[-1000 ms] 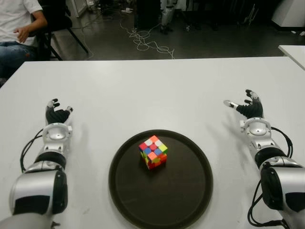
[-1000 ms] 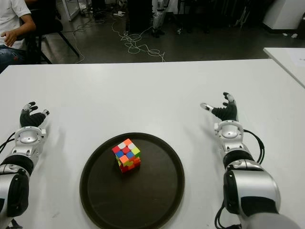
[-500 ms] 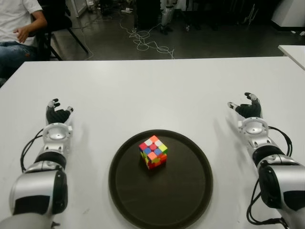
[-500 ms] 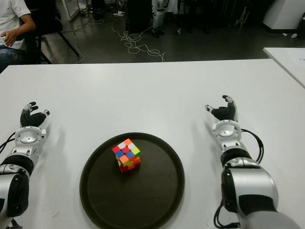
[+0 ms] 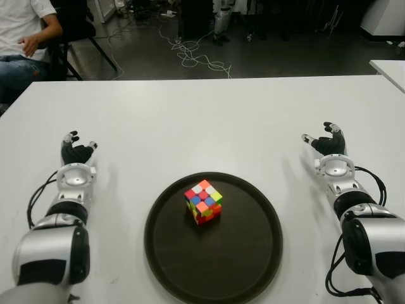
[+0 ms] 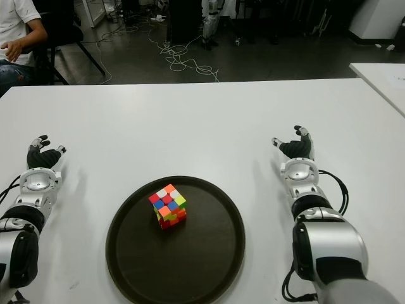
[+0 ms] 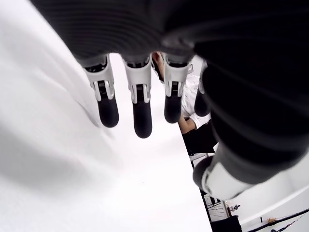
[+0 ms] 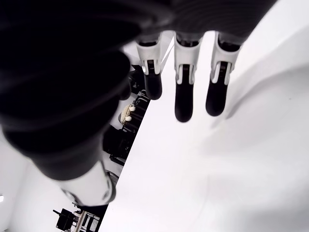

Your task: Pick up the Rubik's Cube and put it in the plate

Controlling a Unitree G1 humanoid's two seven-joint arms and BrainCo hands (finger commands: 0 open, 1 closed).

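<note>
Right hand [image 5: 329,145] has barely moved, fingers relaxed, empty. Multicoloured Rubik's Cube [image 5: 203,202] sits tilted in the dark plate [image 5: 253,253]; left hand [image 5: 76,152] relaxed, empty.

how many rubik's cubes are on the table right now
1. The only Rubik's cube sits inside the dark round plate, a bit left of its centre and toward the far side. Neither the left robot hand nor the right robot hand holds one; none seems hidden.
</note>
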